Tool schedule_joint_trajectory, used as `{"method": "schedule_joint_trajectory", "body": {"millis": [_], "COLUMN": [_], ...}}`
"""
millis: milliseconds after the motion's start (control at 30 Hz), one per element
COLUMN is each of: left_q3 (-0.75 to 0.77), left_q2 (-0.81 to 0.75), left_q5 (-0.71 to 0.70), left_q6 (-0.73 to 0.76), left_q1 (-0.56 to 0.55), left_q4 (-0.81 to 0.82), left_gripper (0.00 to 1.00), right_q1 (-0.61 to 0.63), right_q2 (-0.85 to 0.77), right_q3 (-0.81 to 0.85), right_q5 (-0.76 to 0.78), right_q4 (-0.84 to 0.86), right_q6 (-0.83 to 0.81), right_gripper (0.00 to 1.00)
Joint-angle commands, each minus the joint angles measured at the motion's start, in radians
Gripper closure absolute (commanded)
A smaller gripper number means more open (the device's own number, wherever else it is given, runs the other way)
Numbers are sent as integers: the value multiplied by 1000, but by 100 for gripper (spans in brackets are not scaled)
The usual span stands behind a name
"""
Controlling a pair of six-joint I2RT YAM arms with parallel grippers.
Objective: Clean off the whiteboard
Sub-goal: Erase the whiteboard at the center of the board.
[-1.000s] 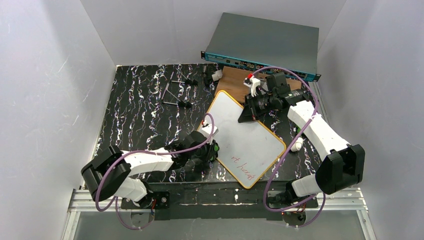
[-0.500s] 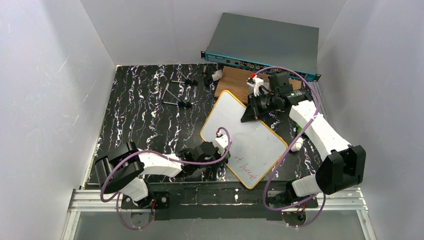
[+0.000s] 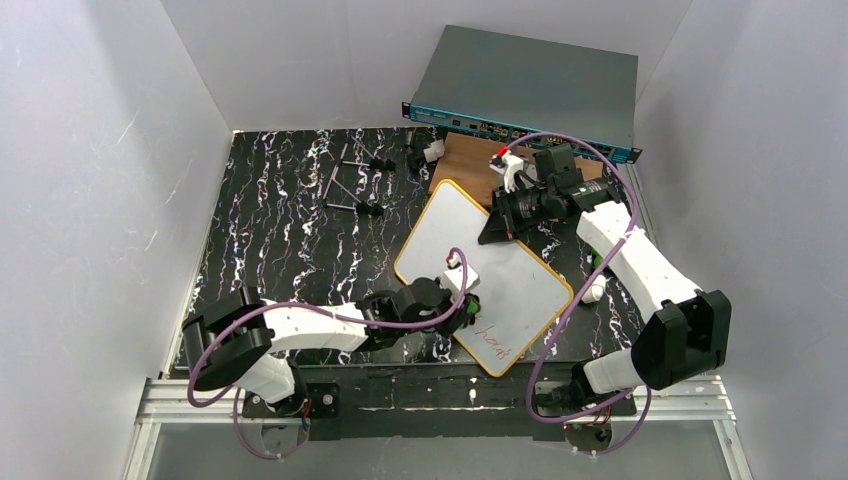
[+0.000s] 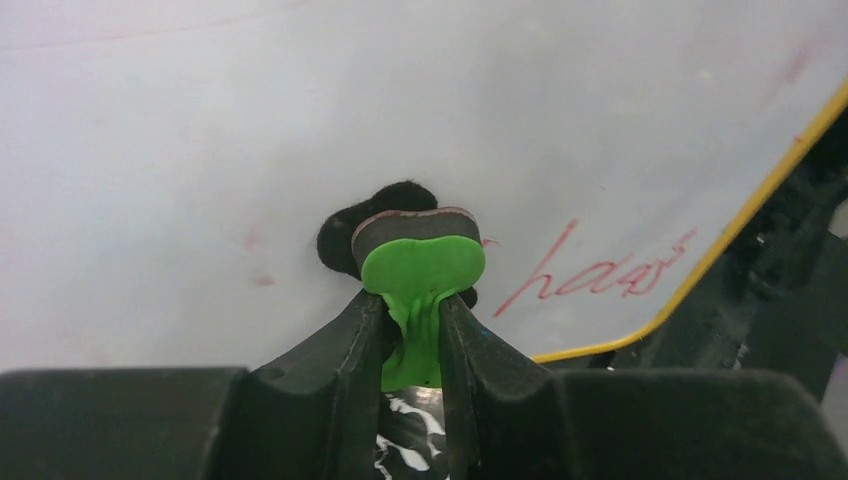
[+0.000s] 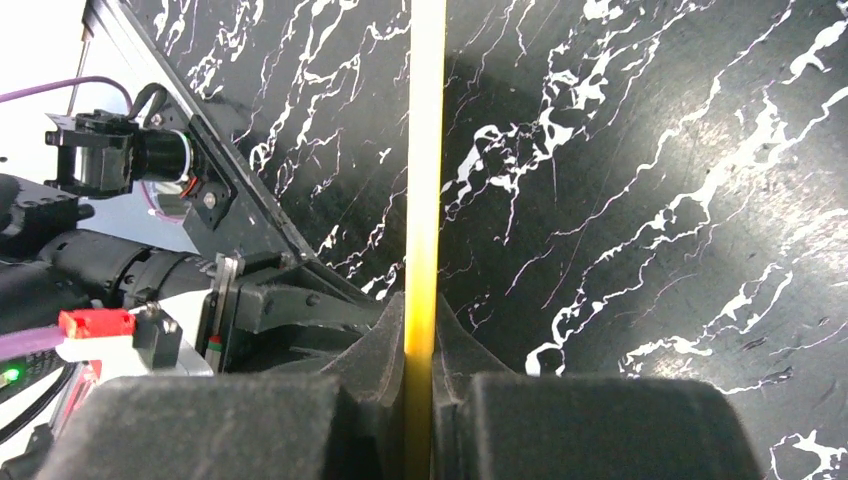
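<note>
We see the whiteboard [image 3: 512,268] held at a tilt over the black marbled table [image 3: 280,220], right of the middle. Its far corner overlaps the wooden board [image 3: 468,165], and its near corner reaches toward the table's near edge.

The left claw [image 4: 413,312] is narrow, its two fingers pinched on the green grip of an eraser [image 4: 420,262]. The eraser's dark felt is pressed to the white surface. From above, this claw sits over the near-left part of the whiteboard, just inside the yellow frame. The red writing [image 4: 598,276] lies just to its right, between the eraser and the near-right edge. Faint red smudges show on the white to the left of the felt.

The right claw [image 5: 422,335] is closed on the whiteboard's yellow frame, which we see edge-on running straight up between its fingers. From above, this claw grips the far-right edge, about midway along it. The two claws are well apart, at opposite sides of the whiteboard. A grey metal box [image 3: 530,85] stands beyond the table's far edge.
</note>
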Motion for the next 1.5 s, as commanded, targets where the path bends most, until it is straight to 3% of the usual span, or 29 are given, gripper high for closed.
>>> {"method": "schedule_joint_trajectory", "body": {"millis": [0, 133, 233, 667, 1167, 1333, 1467], "left_q3": [87, 68, 64, 109, 147, 141, 88], "left_q2": [-38, -61, -44, 146, 178, 180, 128], "left_q5": [-206, -203, -119, -57, 42, 47, -73], "left_q6": [-74, -91, -74, 63, 125, 119, 108], "left_q1": [88, 112, 110, -123, -181, -183, -151], "left_q4": [-240, -254, -220, 73, 132, 138, 146], "left_gripper": [100, 100, 100, 100, 100, 100, 100], "right_q1": [15, 15, 15, 15, 12, 7, 9], "right_q2": [-12, -10, -8, -12, -6, 61, 172], "right_q3": [7, 5, 7, 7, 15, 138, 277], "right_q5": [-63, -63, -64, -65, -66, -50, -47], "right_q4": [100, 102, 101, 102, 98, 27, -67], "right_q6": [-34, -34, -34, -34, -34, -61, -130], "right_gripper": [99, 99, 99, 99, 99, 99, 99]}}
